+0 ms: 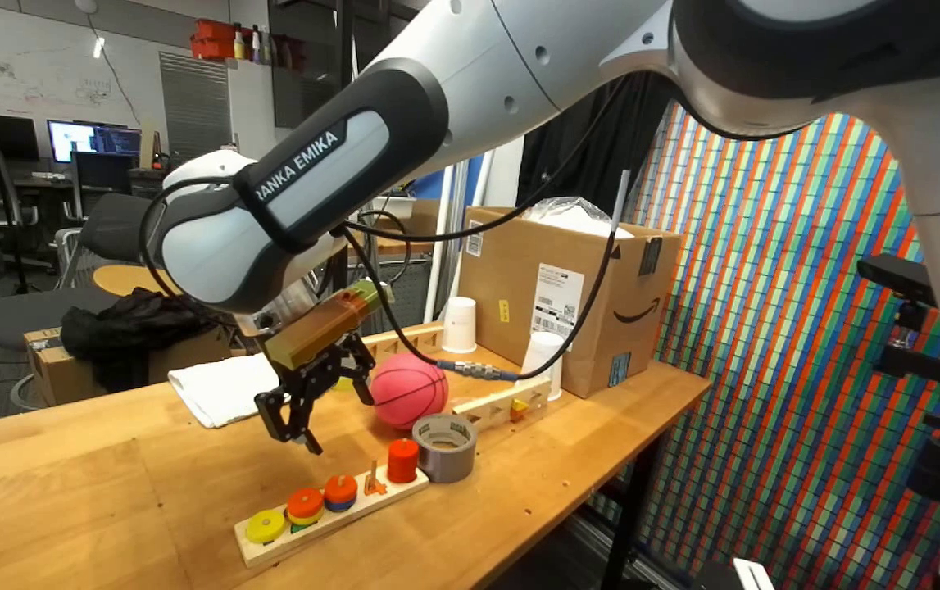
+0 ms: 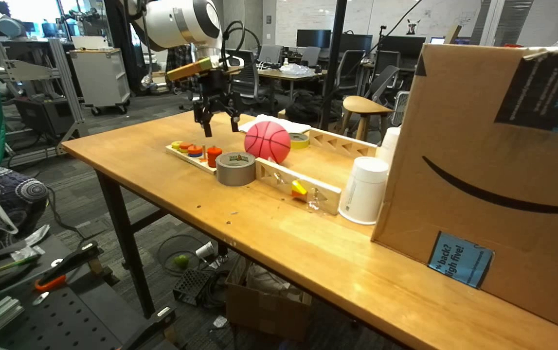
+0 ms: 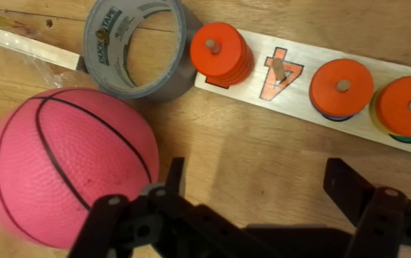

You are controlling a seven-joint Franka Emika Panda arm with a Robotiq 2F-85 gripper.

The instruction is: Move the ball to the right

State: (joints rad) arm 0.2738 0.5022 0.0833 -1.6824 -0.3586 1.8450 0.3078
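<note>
The grey tape roll (image 2: 236,175) sits flat on the wooden table (image 1: 68,492), and the pink ball (image 2: 267,142) rests just beside it; whether the two touch, I cannot tell. The hand (image 2: 221,130) hangs above the table, near the roll, released: its fingers (image 3: 345,190) are spread wide, with the table showing between them in the wrist view. In an exterior view a gap shows between hand and ball. A counting board (image 3: 296,95) runs off from the roll, its nearer end close against it. Nearest the roll stands a stack of red rings (image 3: 226,53), next a peg (image 3: 279,70) with a figure 4 (image 3: 269,89) at its foot, then two orange-topped stacks (image 3: 348,98), and farthest from the roll a yellow ring (image 1: 261,528). A wooden rail (image 1: 496,401) starts just beside the roll and leads the opposite way, toward two white cups (image 2: 364,189) and a cardboard box (image 2: 493,160), which stand well apart from the roll. Farther from the roll than the ball lie a yellow tape roll (image 2: 299,142) and a white cloth (image 1: 224,389).
</note>
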